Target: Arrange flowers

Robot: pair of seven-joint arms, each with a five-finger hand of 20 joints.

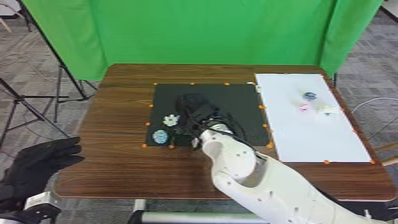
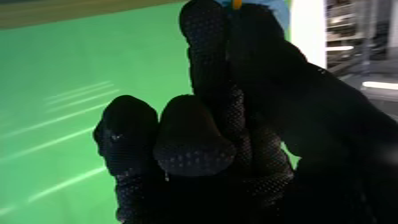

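My right hand (image 1: 197, 107) is over the black mat (image 1: 240, 95) in the head view. In the right wrist view, the thumb and a finger of this hand (image 2: 253, 75) pinch a light blue flower (image 2: 282, 11), mostly hidden behind them. A white flower (image 1: 171, 120) and a pale blue one (image 1: 160, 136) lie on the mat's left part. A blue-grey flower (image 1: 309, 95), a pink one (image 1: 304, 106) and a cream one (image 1: 329, 109) are on the white board (image 1: 306, 140). My left hand (image 1: 40, 167) is open beside the table's left edge.
The brown table (image 1: 115, 165) surrounds the mat and board, with orange markers (image 1: 270, 145) along their edges. A green curtain (image 1: 213, 35) hangs behind the table. Black stand legs (image 1: 67, 65) are to the left.
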